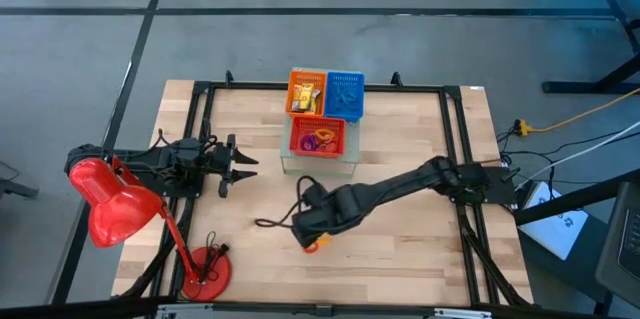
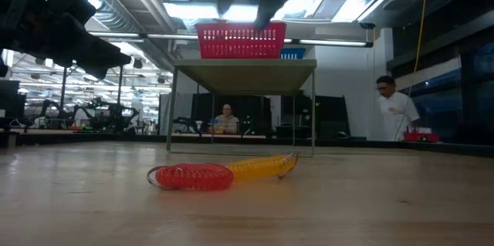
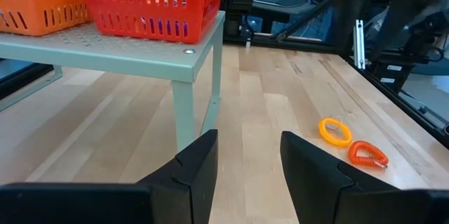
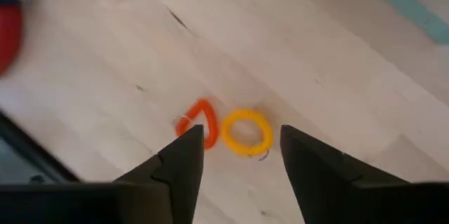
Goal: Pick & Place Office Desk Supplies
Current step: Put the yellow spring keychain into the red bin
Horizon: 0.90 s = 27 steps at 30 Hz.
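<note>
The right claw hangs released above the yellow loop beside the orange loop on the surface; next, descend and clench. The left claw waits, released.

Red lamp beside three mesh baskets (orange, blue, red) on a stand.

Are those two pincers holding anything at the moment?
No. The right pincer hangs open above the yellow loop and orange loop on the table; the left pincer is open and empty.
</note>
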{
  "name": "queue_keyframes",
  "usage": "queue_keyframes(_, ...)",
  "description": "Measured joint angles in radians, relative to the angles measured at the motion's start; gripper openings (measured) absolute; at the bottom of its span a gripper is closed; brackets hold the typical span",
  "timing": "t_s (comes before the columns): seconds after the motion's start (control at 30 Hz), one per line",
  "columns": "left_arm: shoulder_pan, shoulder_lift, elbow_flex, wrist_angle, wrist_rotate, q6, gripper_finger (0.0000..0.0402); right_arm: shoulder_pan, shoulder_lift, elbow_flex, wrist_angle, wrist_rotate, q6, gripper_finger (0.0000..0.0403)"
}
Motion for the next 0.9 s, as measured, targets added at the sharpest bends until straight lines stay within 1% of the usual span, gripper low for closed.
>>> queue_keyframes(0.17, 0.000, 0.000, 0.000, 0.000, 0.000, 0.000, 0.0150, 0.005, 0.066, 0.000, 0.004, -0.028, -0.009, 0.0214)
queue_keyframes(0.3, 0.000, 0.000, 0.000, 0.000, 0.000, 0.000, 0.0150, 0.022, 0.118, 0.000, -0.010, -0.037, -0.009, 0.0223)
queue_keyframes(0.57, 0.000, 0.000, 0.000, 0.000, 0.000, 0.000, 0.0150, 0.052, 0.192, 0.000, -0.023, -0.041, 0.006, 0.0216)
queue_keyframes(0.77, 0.000, 0.000, 0.000, 0.000, 0.000, 0.000, 0.0150, 0.054, 0.219, 0.000, -0.070, 0.001, -0.002, 0.0210)
queue_keyframes(0.9, 0.000, 0.000, 0.000, 0.000, 0.000, 0.000, 0.0150, 0.054, 0.217, -0.030, -0.033, 0.036, -0.010, 0.0210)
